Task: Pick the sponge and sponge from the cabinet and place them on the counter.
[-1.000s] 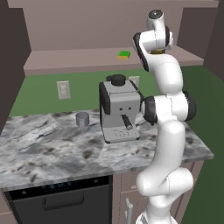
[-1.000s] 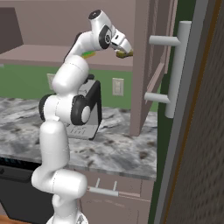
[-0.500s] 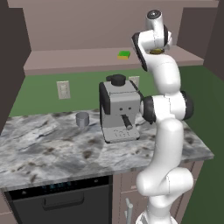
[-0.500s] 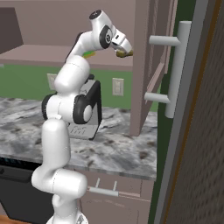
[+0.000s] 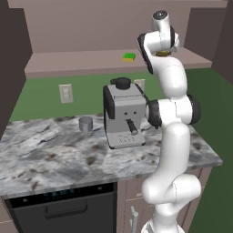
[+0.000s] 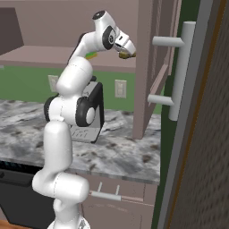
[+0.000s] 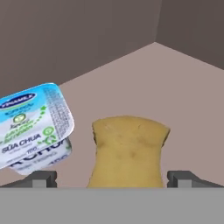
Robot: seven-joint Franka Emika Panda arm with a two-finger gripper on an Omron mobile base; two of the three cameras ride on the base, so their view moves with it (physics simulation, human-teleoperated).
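Note:
A tan-yellow sponge [image 7: 129, 151] lies on the cabinet shelf [image 7: 183, 87], directly between my two fingertips [image 7: 41, 178], which stand wide on either side of it. My gripper [image 7: 113, 179] is open and holds nothing. From the base views the gripper [image 5: 162, 50] [image 6: 126, 52] hovers just over that sponge [image 5: 162, 53] [image 6: 124, 55] at the right end of the open cabinet [image 5: 68, 63]. The green sponge [image 5: 129, 57] with a yellow layer sits further left on the same shelf. The marble counter [image 5: 54, 154] lies below.
A white-and-blue yogurt cup [image 7: 35, 127] stands right beside the tan sponge. A coffee machine [image 5: 123, 113] and a small grey cup [image 5: 85, 124] are on the counter. The open cabinet door with its grey bar handle [image 6: 181, 71] stands close on the right.

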